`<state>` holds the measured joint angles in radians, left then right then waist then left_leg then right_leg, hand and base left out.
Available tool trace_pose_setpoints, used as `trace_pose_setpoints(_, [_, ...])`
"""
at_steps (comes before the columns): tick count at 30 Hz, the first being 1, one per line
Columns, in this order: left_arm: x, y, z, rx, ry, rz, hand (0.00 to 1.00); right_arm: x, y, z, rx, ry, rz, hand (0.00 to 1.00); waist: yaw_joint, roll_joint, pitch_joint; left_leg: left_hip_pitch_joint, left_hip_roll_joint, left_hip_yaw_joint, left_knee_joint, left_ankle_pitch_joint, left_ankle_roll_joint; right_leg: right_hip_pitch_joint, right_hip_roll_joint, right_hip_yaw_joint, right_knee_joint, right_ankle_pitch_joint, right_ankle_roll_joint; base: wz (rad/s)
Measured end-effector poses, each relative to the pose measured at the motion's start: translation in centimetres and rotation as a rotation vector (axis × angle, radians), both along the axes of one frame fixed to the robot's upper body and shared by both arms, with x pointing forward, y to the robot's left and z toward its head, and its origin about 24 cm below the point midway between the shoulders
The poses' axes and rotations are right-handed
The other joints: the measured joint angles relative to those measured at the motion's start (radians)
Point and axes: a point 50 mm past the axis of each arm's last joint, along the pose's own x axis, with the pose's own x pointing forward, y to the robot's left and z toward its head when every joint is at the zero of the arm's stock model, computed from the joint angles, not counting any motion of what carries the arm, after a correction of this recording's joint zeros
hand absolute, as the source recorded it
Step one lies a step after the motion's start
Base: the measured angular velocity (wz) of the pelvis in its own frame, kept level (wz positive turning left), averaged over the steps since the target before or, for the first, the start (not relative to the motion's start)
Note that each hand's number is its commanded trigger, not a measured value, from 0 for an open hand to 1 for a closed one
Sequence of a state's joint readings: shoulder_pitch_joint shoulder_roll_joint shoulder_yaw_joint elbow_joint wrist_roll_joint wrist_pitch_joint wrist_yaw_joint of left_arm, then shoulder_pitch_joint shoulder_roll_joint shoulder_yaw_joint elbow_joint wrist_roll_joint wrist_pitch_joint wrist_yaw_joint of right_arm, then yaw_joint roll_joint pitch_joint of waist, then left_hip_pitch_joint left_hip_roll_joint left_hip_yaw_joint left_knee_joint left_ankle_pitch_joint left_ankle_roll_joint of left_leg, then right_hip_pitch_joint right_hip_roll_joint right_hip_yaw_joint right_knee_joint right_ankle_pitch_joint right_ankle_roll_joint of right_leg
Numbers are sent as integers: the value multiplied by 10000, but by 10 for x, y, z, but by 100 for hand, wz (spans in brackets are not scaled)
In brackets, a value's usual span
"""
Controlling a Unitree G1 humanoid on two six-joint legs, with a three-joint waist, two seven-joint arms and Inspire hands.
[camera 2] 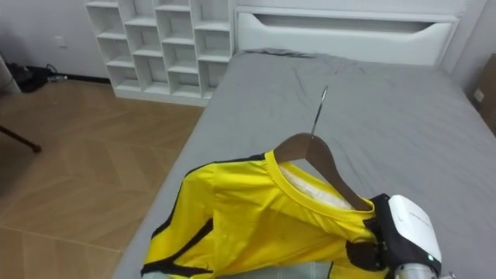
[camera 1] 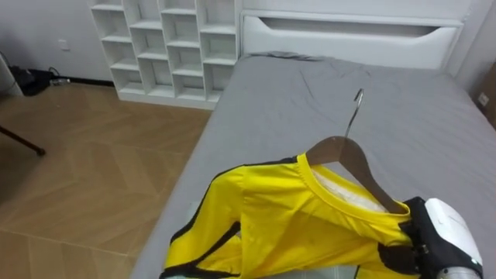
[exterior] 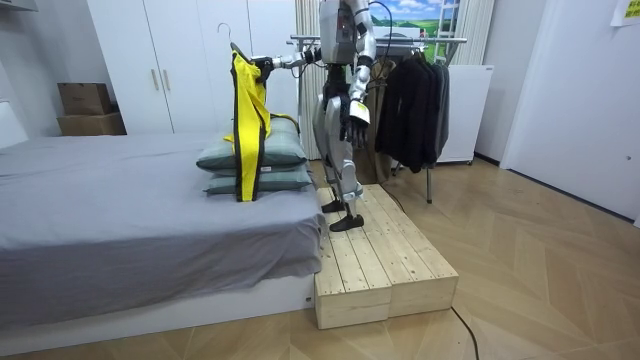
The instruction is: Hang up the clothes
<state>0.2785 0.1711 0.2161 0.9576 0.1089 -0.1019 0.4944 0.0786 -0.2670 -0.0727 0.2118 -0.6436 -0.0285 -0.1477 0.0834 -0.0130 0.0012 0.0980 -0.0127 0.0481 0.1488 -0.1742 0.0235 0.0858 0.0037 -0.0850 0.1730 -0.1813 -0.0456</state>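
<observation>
- Right hand (camera 1: 436,232) is clamped on the hanger (camera 1: 343,149) end, holding the shirt (camera 1: 287,225) above the bed (camera 1: 403,116), likely to drape freely.
- Left hand (exterior: 357,113) hangs beside the bed; it is open.

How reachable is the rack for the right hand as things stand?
Probably not yet. The right hand holds the hanger with the shirt out over the bed, while the rack stands on the robot's other side; it would likely have to turn first.
</observation>
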Motion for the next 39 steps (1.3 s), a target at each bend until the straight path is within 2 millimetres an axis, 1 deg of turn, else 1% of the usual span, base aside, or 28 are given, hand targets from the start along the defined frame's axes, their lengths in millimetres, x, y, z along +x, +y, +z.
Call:
trace_pose_setpoints(2, [-16,0,-5,-414,596,336,0,0,0,1,-300,16,70,100,17,-78,-9,11,-3,41,-5,0,0,14,-6,-1,-21,0,0,0])
trace_pose_setpoints(5, [-31,-4,-11,-924,1230,529,0,0,0,1,-434,31,101,100,38,-134,-7,2,-5,41,-4,0,0,35,-14,-8,-24,0,0,0])
trace_pose_setpoints(6, [-38,-6,-13,-1180,1523,619,0,1,0,1,-437,19,103,100,35,-174,12,-7,-5,47,-5,0,0,58,-13,-7,-26,0,0,0])
trace_pose_setpoints(8, [-40,-8,-15,-1536,1713,600,0,1,1,1,-286,0,107,100,35,-281,83,-21,-3,44,-5,0,0,73,-13,-6,-40,0,0,0])
trace_pose_setpoints(9, [-40,-9,-15,-1591,1781,544,0,1,1,1,-232,-17,110,100,37,-303,95,-27,-2,44,-5,0,-1,68,-13,-5,-40,-1,1,0])
trace_pose_setpoints(12, [-31,-14,-18,-1947,1833,58,0,6,5,4,-215,-155,244,100,15,-374,79,-173,-5,37,43,0,0,-30,-22,-9,-24,-1,3,2])
trace_pose_setpoints(14, [-16,-17,-19,-2238,1567,-294,0,7,7,4,-223,-175,336,100,22,-429,49,-185,-8,29,61,0,0,-50,-29,-30,-17,-5,9,2])
trace_pose_setpoints(15, [-11,-17,-19,-2307,1450,-373,0,7,8,4,-220,-174,350,100,22,-443,48,-186,-8,27,61,0,0,-50,-28,-33,-16,-6,11,0])
trace_pose_setpoints(17, [5,-20,-19,-2535,1099,-737,0,7,12,3,-227,-136,478,100,22,-472,45,-208,-6,29,43,0,0,-44,-25,-37,-25,-7,12,0])
trace_pose_setpoints(23, [28,-35,-21,-3167,693,-1464,0,10,28,9,-280,-482,995,100,-22,-484,36,-178,-12,64,32,0,0,-72,-17,3,-46,-7,13,-2])
trace_pose_setpoints(28, [28,-39,-22,-3423,701,-1549,0,9,34,8,-139,-507,1086,100,-31,-479,28,-174,-7,53,25,0,0,-63,-19,3,-44,-4,15,-1])
trace_pose_setpoints(32, [17,-39,-24,-3436,983,-1440,0,7,42,3,0,-342,1237,100,-33,-457,24,-153,3,58,24,-1,0,-50,-13,-12,-29,0,13,0])
trace_pose_setpoints(35, [8,-38,-25,-3456,1260,-1317,0,7,43,3,60,-347,1227,100,-42,-407,-6,-153,6,42,27,-12,9,-49,-13,-34,-5,14,16,0])
trace_pose_setpoints(39, [-1,-38,-26,-3472,1592,-1249,0,7,43,3,54,-330,1198,100,-73,-402,-11,-164,14,35,46,-47,24,-43,-11,-67,5,26,19,0])
